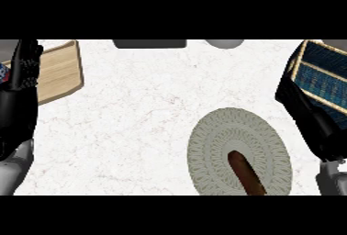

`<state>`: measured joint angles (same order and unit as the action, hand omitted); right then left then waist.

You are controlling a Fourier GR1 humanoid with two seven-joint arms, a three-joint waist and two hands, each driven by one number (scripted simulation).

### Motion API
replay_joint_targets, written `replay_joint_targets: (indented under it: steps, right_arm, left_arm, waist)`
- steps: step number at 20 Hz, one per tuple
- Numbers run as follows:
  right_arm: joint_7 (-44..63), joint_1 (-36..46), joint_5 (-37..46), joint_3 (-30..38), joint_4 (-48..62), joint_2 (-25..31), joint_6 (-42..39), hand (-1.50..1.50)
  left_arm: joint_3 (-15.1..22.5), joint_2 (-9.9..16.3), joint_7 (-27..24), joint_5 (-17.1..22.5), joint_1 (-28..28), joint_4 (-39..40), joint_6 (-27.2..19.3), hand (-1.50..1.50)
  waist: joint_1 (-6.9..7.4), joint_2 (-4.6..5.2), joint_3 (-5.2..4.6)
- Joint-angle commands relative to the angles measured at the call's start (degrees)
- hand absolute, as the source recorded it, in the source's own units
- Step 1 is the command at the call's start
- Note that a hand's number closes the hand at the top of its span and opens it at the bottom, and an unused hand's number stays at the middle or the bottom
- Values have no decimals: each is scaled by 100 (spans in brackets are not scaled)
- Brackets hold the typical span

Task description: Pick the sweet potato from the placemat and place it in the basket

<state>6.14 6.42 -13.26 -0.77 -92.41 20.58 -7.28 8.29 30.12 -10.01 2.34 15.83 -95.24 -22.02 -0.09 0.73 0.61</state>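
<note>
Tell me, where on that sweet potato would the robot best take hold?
Probably around the middle of the sweet potato, coming from above with the right hand, which is nearer. It lies flat on the round placemat, long and slender, running diagonally, so fingers should close across its narrow width.

You see the sweet potato [245, 173] only in part: its near end is cut off at the lower edge, together with the near rim of the placemat [210, 151]. The right hand [313, 121] covers part of the basket [324, 75]. At the counter's far edge, two grey things are too cropped to identify.
</note>
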Motion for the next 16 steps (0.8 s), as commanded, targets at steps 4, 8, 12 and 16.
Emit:
replay_joint_targets:
  steps: [4,8,12,16]
  right_arm:
    - [-72,1461,-73,-953,-216,13,-1180,150]
    - [-479,2129,760,-2329,-962,591,-2629,150]
    - [-1202,1939,2061,-3568,-1676,398,-2709,-150]
    - [-1194,1268,3715,-4837,-2014,-177,-1598,-150]
  left_arm:
    - [144,-258,865,681,-332,698,528,0]
    - [480,-551,1301,1005,-591,1066,838,0]
    - [224,-496,1632,1302,-580,1364,940,0]
    - [-91,-321,1724,1491,-586,1585,1095,0]
  waist:
    - [468,41,-69]
    - [781,67,-125]
    - [252,-58,-58]
    - [4,-104,-58]
